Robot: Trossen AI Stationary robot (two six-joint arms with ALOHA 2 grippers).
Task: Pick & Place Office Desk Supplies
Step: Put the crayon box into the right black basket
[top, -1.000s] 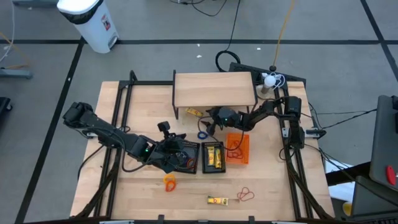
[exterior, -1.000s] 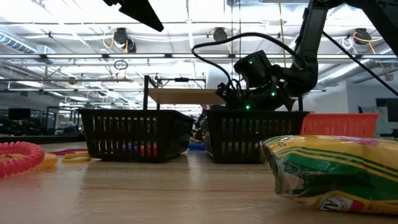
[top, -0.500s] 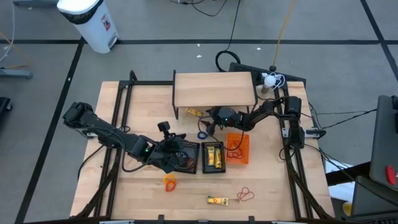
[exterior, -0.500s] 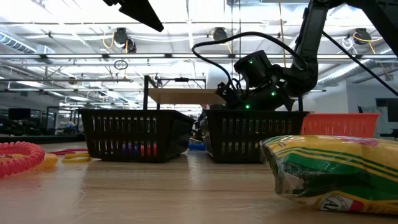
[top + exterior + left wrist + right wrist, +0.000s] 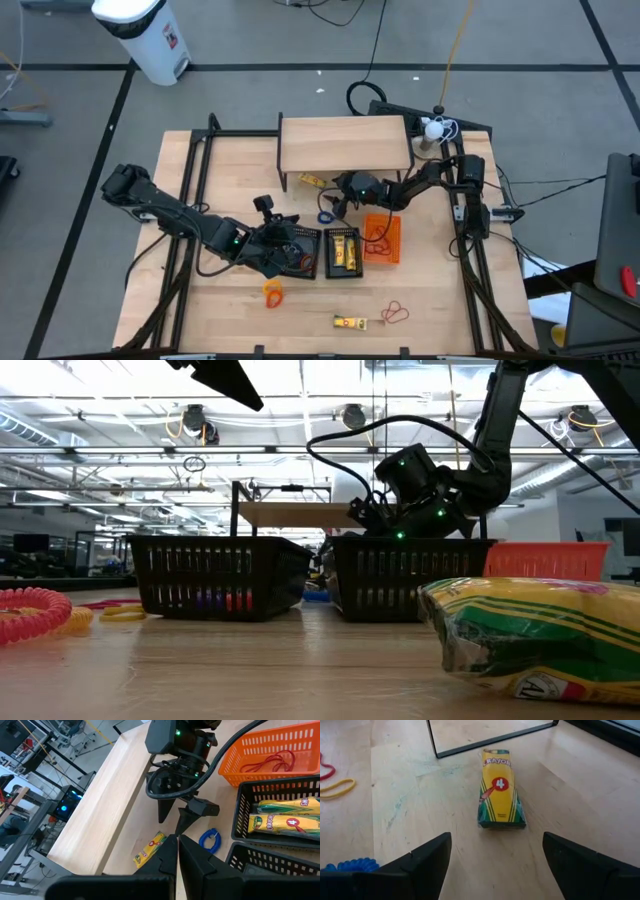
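A yellow crayon pack (image 5: 500,790) lies flat on the table beside the wooden shelf's leg (image 5: 312,181). My right gripper (image 5: 496,840) stands open just short of the pack's near end, low over the table (image 5: 330,190), touching nothing. A blue coil (image 5: 210,840) lies on the table beside it. My left gripper (image 5: 177,847) is shut and empty, raised over the black baskets (image 5: 288,242). Two crayon packs (image 5: 282,820) lie in one black basket (image 5: 343,250). Red rubber bands (image 5: 272,760) lie in the orange basket (image 5: 382,238).
Another crayon pack (image 5: 350,322), a red band (image 5: 395,313) and an orange coil (image 5: 272,292) lie near the table's front edge. A yellow band (image 5: 337,787) and a red band (image 5: 325,765) lie on the table by my left arm; the shelf (image 5: 345,143) stands at the far middle.
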